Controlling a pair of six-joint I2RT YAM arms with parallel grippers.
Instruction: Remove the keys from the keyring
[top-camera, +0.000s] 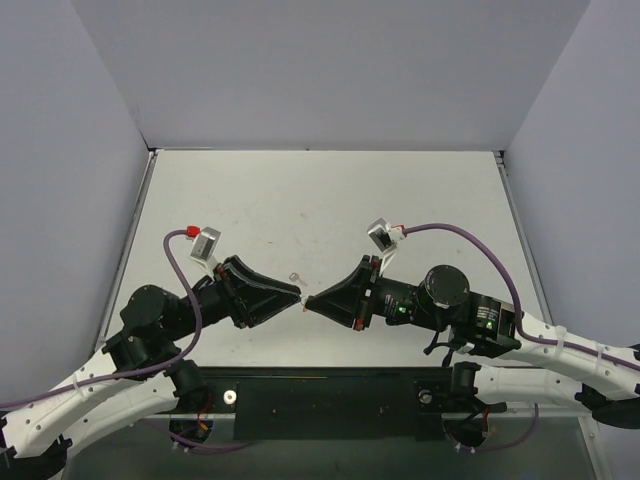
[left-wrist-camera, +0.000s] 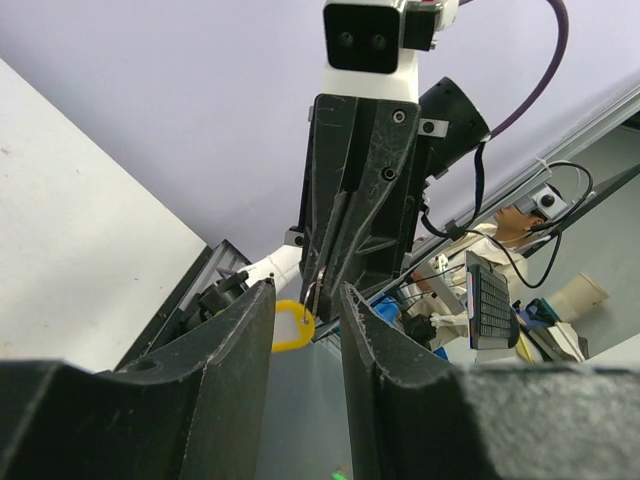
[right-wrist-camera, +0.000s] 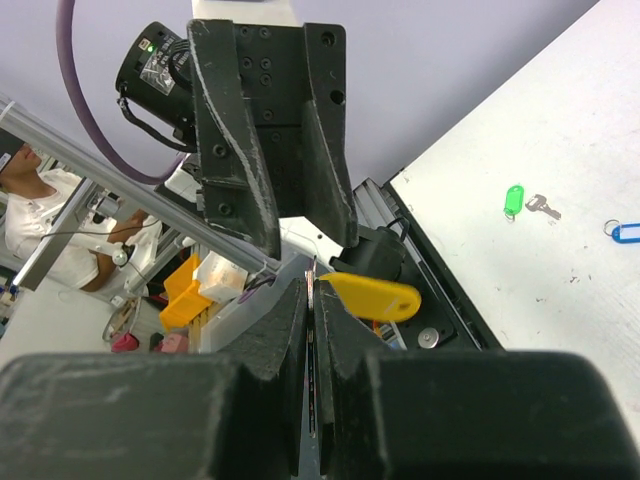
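Note:
My two grippers meet tip to tip above the near middle of the table. My right gripper (top-camera: 309, 303) is shut on a thin silver key (right-wrist-camera: 313, 300), seen edge-on between its jaws (right-wrist-camera: 312, 285). The yellow-orange key tag (right-wrist-camera: 372, 297) hangs from its thin ring just past the right fingertips. My left gripper (top-camera: 297, 294) faces it with its jaws open (left-wrist-camera: 305, 290). The yellow tag (left-wrist-camera: 291, 326) and its ring show between the left fingertips, held in the right gripper's tips.
In the right wrist view a green tag (right-wrist-camera: 513, 199) with a silver key (right-wrist-camera: 544, 208) and a blue tag (right-wrist-camera: 627, 232) lie on the white table (top-camera: 330, 200). A small pale object (top-camera: 295, 277) lies just behind the gripper tips. Grey walls close in the table.

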